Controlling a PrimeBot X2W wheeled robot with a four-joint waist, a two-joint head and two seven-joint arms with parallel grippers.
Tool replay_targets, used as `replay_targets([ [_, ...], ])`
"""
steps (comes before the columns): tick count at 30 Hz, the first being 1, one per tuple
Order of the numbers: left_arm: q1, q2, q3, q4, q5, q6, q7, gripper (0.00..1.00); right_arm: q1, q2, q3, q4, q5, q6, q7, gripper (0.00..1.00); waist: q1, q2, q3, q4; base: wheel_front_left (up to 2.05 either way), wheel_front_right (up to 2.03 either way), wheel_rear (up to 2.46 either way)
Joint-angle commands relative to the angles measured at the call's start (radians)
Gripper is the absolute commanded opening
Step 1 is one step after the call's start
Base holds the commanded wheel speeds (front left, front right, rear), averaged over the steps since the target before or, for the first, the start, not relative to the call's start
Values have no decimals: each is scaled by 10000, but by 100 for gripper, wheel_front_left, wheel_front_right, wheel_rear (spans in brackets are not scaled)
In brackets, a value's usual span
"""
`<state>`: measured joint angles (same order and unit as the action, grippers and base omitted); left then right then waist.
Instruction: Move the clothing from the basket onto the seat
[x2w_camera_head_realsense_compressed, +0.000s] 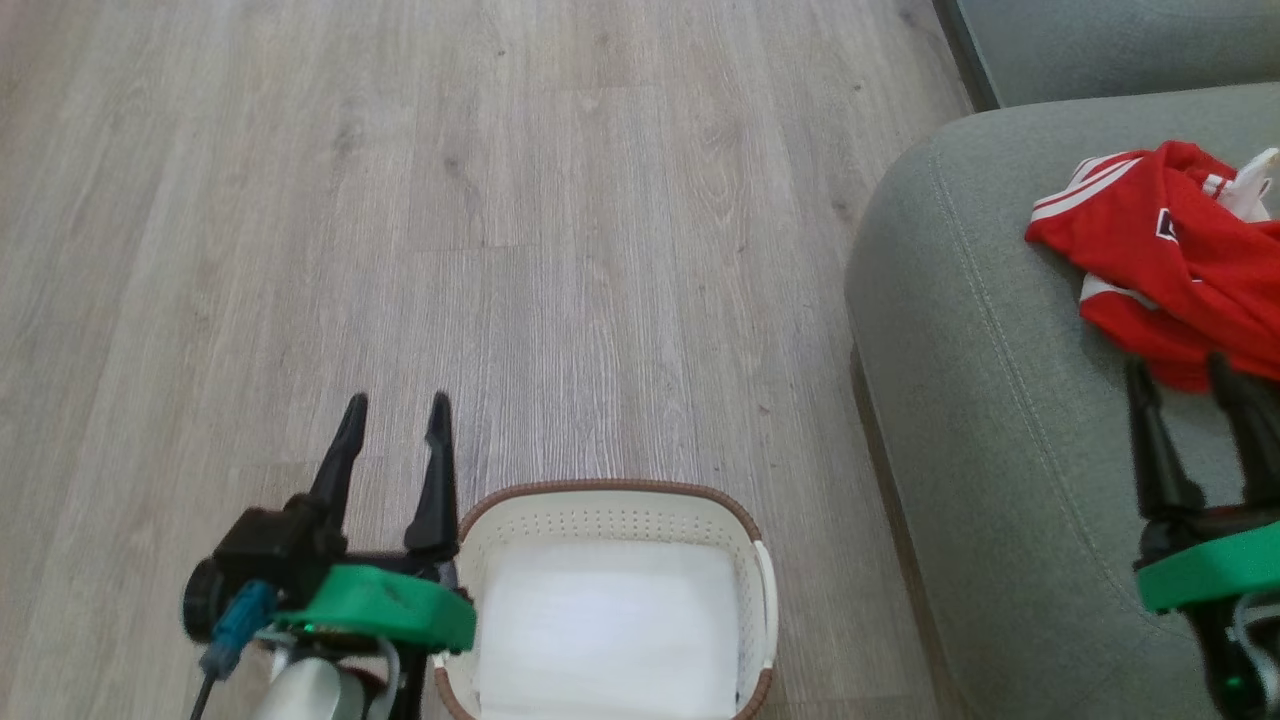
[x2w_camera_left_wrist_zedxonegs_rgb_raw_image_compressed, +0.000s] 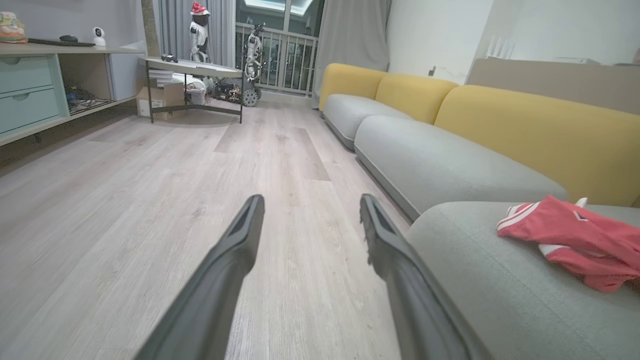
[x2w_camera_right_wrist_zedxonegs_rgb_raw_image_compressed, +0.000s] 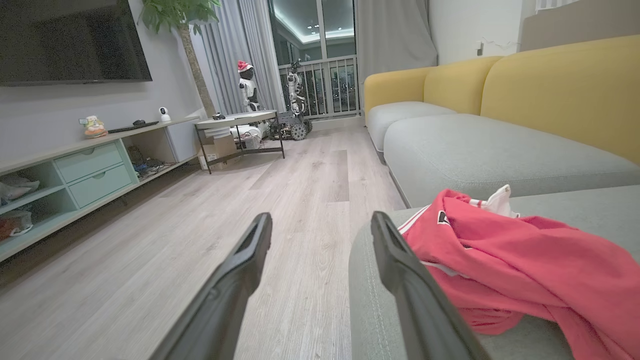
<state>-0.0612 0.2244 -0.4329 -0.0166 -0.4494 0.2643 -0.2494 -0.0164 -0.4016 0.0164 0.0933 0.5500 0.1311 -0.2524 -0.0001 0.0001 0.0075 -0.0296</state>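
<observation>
From the head view, the small white perforated plastic basket with a brown woven rim (x2w_camera_head_realsense_compressed: 600, 487) sits on the floor to the left of the large grey-green fabric sofa seat (x2w_camera_head_realsense_compressed: 980, 400). It holds only a flat white liner sheet (x2w_camera_head_realsense_compressed: 610, 630). The bright red jersey clothing with white bands (x2w_camera_head_realsense_compressed: 1170, 260) lies bunched on the seat, well in from its rounded left edge. Its long axis runs slantwise toward the seat's right side. Our left gripper (x2w_camera_head_realsense_compressed: 397, 402) hangs off the seat, beyond the basket, with its fingers spread and nothing between them. Our right gripper (x2w_camera_head_realsense_compressed: 1178, 365) is over the seat with its fingers parted, the tips right at the garment's near hem. That corner is blurred, so we cannot tell whether they touch it.

In the left wrist view, the left gripper (x2w_camera_left_wrist_zedxonegs_rgb_raw_image_compressed: 311, 200) points along the floor beside the seat (x2w_camera_left_wrist_zedxonegs_rgb_raw_image_compressed: 475, 280), spread and empty. The clothing (x2w_camera_left_wrist_zedxonegs_rgb_raw_image_compressed: 575, 235) lies far off to its right.

In the right wrist view, the right gripper (x2w_camera_right_wrist_zedxonegs_rgb_raw_image_compressed: 320, 217) gapes empty across the seat's left edge. The clothing (x2w_camera_right_wrist_zedxonegs_rgb_raw_image_compressed: 500, 260) is heaped just right of its right-hand finger.

We judge the transfer not yet done. The tidying would fall to the right arm, which is much the nearer, with the cloth just ahead and to its right.
</observation>
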Motion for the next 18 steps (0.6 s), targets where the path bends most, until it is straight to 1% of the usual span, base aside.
replay_targets([
  [1,-171,-36,708,-64,297,-230,-124,100,-46,-33,94,-430,-232,-4,-93,100,1,-1,3,-5,0,0,0],
  [4,85,-311,1124,374,601,-637,-124,100,-9,234,331,-441,-484,-4,-93,100,1,-1,4,-40,0,0,0],
  [5,85,-311,1124,374,601,-637,-124,100,-9,234,331,-441,-484,-4,-93,100,1,-1,4,-40,0,0,0],
  [6,139,-406,1250,503,709,-780,-124,100,-13,312,379,-429,-559,-4,-93,100,1,-1,2,-46,0,0,0],
  [7,215,-608,1516,719,920,-1068,-124,100,-17,448,506,-355,-643,-4,-93,100,1,-1,-10,-57,0,0,0],
  [8,258,-700,1634,854,1020,-1201,-124,100,-38,483,613,-332,-697,-4,-93,100,1,-1,-23,-65,0,0,0],
  [9,258,-700,1634,854,1020,-1201,-124,100,-38,483,613,-332,-697,-4,-93,100,1,-1,-23,-65,0,0,0],
  [14,374,-1133,2164,1128,1461,-1752,-124,100,-92,639,828,-322,-889,-4,-93,100,1,-1,-74,-53,0,0,0],
  [15,398,-1266,2335,1188,1600,-1942,-124,100,-112,647,854,-307,-917,-4,-93,100,1,-1,-85,-30,0,0,0],
  [18,422,-1420,2550,1243,1803,-2167,-124,100,-136,645,873,-291,-920,-4,-93,100,1,-1,-90,4,0,0,0],
])
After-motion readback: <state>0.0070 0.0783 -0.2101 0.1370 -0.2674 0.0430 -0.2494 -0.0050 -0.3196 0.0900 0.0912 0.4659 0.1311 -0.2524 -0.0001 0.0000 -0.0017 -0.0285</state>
